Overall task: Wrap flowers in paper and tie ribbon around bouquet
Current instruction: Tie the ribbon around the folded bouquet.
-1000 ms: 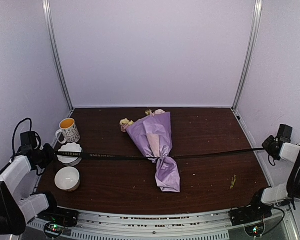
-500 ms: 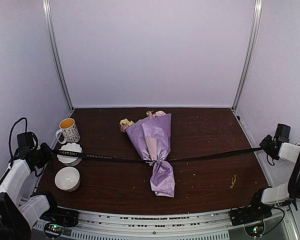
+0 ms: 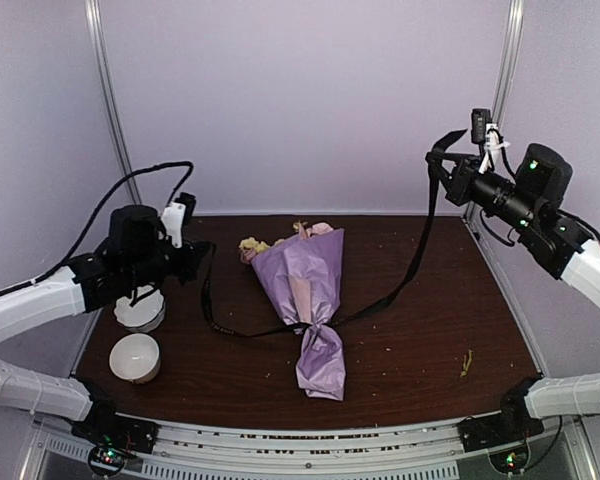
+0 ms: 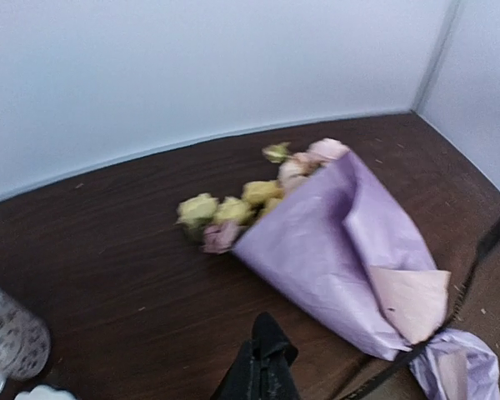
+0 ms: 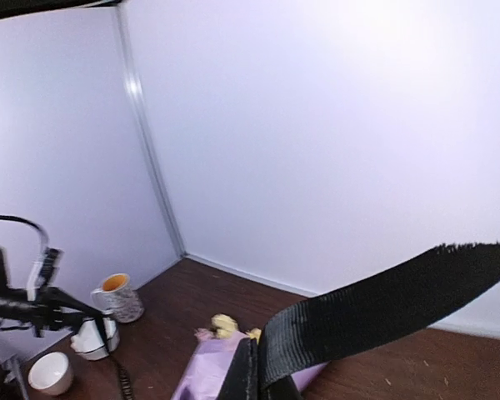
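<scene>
Left gripper [image 3: 192,263] and right gripper [image 3: 442,162] are clenching the ribbon [image 5: 375,296] ends up in the air.
The ribbon is sagging from both and looping around the pinched neck of the bouquet [image 3: 310,290], which is lying mid-table [image 3: 430,350], flowers [image 3: 252,246] pointing toward the back wall, paper [image 3: 320,365] tail toward the arms.

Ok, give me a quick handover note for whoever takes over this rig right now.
Left gripper: shut on one end of the ribbon, raised at left.
Right gripper: shut on the other end, raised high at right.
Bouquet: lying mid-table, paper wrapped round the flowers, slack ribbon looped round its narrow waist.
Done: wrapping, ribbon passed round.
Left: tie the knot; cannot tell if one is started.
</scene>
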Controlling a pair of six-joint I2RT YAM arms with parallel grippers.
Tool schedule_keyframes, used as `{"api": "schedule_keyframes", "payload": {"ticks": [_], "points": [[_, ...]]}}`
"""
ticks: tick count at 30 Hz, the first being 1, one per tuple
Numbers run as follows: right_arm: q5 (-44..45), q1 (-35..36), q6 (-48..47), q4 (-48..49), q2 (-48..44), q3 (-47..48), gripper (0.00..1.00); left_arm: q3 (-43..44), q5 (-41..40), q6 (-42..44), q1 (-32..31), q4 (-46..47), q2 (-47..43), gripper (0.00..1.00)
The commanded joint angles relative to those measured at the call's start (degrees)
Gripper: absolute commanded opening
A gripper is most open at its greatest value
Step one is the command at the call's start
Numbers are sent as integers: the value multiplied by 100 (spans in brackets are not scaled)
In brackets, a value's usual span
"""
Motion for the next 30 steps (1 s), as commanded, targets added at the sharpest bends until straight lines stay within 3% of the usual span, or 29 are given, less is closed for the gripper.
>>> {"api": "schedule_keyframes", "payload": {"ticks": [1,10,11,14,18,22,27,30], "points": [[-805,913,-775,-180,-291,792,0,834,401,1225,-874,577,759,0],[-1207,1717,-880,-363,-358,1674,0,1467,1681,1708,-1119,333,1987,0],[-1240,1829,-903,-328,-330,1746,0,1501,1809,1842,-1231,223,2090,7],[-1253,2119,-1079,-433,-160,1995,0,1921,2234,2398,-1464,-582,2400,48],[-1284,2309,-1096,-521,110,2228,0,2036,3428,2951,-1528,-428,2058,76],[-1360,2530,-1034,-363,331,2355,0,2402,3672,2889,-1632,349,2030,86],[-1505,2688,-861,-198,611,2639,0,3293,3802,2700,-2024,1153,2730,97],[-1565,2721,-773,-167,722,2776,0,3900,3663,2657,-2216,1256,3263,98]]}}
